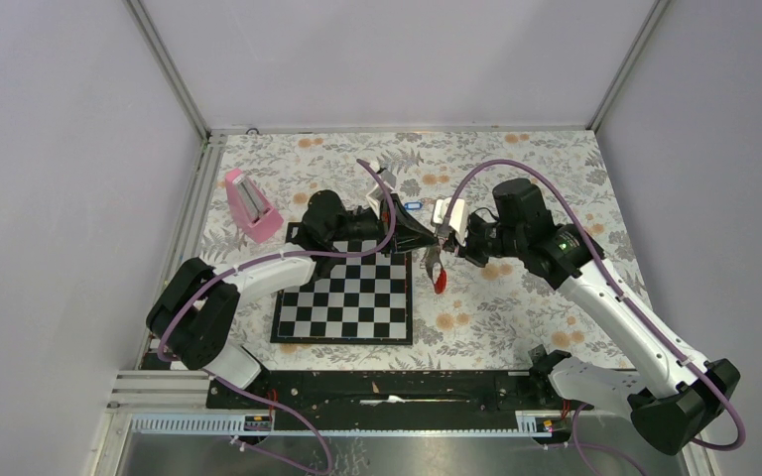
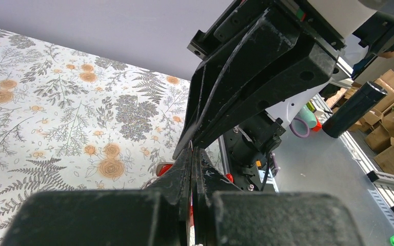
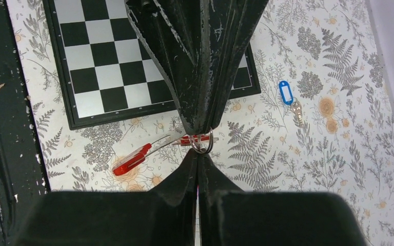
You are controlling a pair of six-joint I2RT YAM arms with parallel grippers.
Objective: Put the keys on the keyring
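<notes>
Mid-counter, left claw (image 3: 200, 127) pinches what looks like the red-tagged key (image 3: 194, 139) against the keyring (image 3: 136, 159); right claw (image 3: 197, 158) pinches it steady for threading; blue-tagged key (image 3: 287, 95) lies toward far edge.

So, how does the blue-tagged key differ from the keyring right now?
The blue-tagged key lies flat on the tablecloth, untouched; the keyring is pinched where the left pincer and right pincer meet. The key's tag is blue; the keyring's fob is red and white. Both are off the chessboard.
</notes>
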